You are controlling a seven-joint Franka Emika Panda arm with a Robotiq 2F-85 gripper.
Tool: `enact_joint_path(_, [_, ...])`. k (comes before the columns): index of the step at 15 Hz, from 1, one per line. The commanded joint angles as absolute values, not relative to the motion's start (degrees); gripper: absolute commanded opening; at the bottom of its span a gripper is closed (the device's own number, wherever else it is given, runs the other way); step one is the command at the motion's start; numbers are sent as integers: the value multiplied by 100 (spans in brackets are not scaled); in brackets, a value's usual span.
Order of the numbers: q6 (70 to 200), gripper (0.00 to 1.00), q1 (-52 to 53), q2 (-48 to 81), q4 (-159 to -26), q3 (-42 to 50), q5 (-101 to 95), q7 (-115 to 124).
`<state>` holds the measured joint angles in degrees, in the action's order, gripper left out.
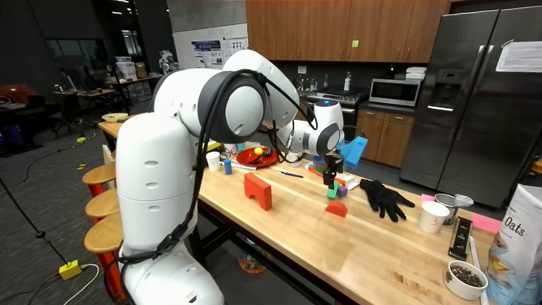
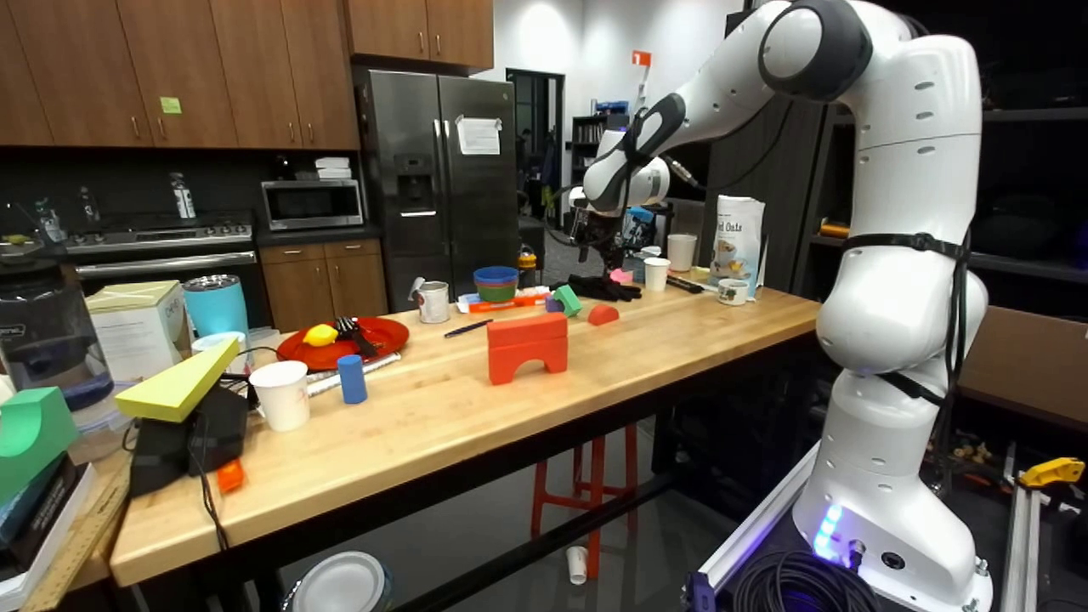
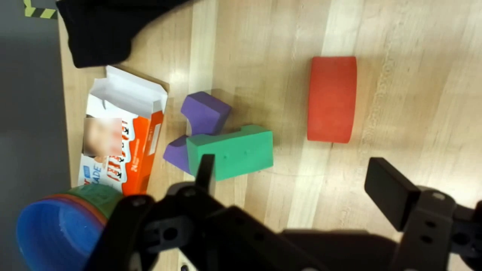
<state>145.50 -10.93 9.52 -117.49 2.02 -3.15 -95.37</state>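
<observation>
My gripper (image 3: pixel 292 162) is open and empty, its black fingers spread wide above the tabletop. Nearest its left finger in the wrist view lies a green block (image 3: pixel 241 154) with a notched edge; that finger covers one corner of it. A purple arch block (image 3: pixel 206 113) is partly hidden behind the green one, which looks tilted against it in an exterior view (image 2: pixel 565 299). A red half-round block (image 3: pixel 332 99) lies apart, farther up the wrist view. In both exterior views a red bridge-shaped stack (image 1: pixel 257 190) stands some way from the gripper.
Beside the purple block are an orange-and-white carton (image 3: pixel 145 150), nested colored bowls (image 3: pixel 56 233) and black gloves (image 3: pixel 98 34) near the table edge. A red plate (image 2: pixel 391 336), blue cylinder (image 2: pixel 352 380) and pen (image 2: pixel 467 328) lie along the table. Paper cup (image 1: pixel 434 217) and oats bag (image 1: pixel 514 245) stand at one end.
</observation>
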Motion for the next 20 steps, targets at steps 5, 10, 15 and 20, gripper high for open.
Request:
enact_joint_path(5, [12853, 100, -928, 831, -11562, 345, -701, -9296])
enact_joint_path(10, [12547, 100, -879, 998, -11605, 375, -834, -8683])
enact_joint_path(15, [12763, 100, -925, 1094, -11609, 437, -1048, -8298])
enact_joint_path(20, [13065, 100, -979, 1163, -11661, 503, -1063, -8299])
